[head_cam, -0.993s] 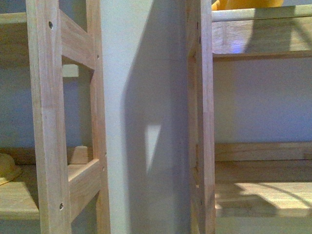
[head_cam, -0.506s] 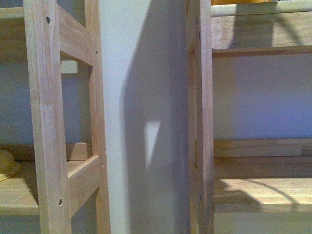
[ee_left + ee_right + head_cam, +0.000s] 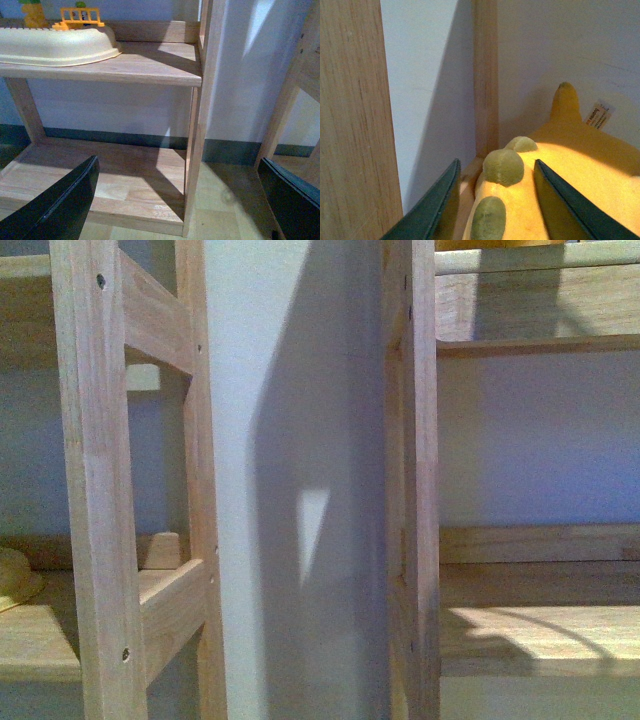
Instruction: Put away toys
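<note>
Plush toy sits on upper right shelf, slipped almost out of front view since a second ago. Right gripper straddles its limb, grasp unclear. Left gripper released, empty. Placement looks near done.

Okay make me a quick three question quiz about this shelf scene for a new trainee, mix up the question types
1. True or false: the left gripper holds a toy.
2. What lies between the right gripper jaws? A) the plush toy B) the cream tray C) nothing
3. Fill in: the cream tray sits on the ___ shelf of the unit in the left wrist view.

Key: 1 false, its jaws stand open around empty space. 2 A, though actual contact cannot be told. 3 upper.
</note>
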`<move>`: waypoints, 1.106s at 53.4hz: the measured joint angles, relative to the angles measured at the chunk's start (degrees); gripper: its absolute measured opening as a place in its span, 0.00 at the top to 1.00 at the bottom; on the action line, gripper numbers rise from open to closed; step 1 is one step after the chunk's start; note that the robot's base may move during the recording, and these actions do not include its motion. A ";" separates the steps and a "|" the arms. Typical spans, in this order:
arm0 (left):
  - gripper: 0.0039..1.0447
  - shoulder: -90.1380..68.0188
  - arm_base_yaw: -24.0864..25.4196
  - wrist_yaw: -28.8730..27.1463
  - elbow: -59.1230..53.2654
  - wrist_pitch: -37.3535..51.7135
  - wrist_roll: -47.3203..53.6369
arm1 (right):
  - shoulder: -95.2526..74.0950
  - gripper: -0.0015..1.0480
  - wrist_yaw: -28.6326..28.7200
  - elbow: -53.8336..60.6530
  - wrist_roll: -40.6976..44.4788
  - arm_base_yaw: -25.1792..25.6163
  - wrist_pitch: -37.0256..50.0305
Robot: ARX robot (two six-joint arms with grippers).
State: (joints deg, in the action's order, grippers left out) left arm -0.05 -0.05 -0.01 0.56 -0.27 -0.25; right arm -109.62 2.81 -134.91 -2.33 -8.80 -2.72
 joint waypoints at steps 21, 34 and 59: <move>0.06 0.00 0.00 0.00 0.00 0.00 0.00 | 2.03 0.06 -1.84 -0.96 0.44 0.81 -0.22; 0.06 0.00 0.00 0.00 0.00 0.00 0.00 | 13.25 0.06 -9.33 10.82 3.74 1.38 6.16; 0.06 0.00 0.00 0.00 0.00 0.00 0.00 | 44.59 0.06 -13.05 51.63 4.44 7.67 17.29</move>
State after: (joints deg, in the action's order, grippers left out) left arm -0.05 -0.05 -0.01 0.56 -0.27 -0.25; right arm -65.04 -10.24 -83.29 2.11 -1.13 14.57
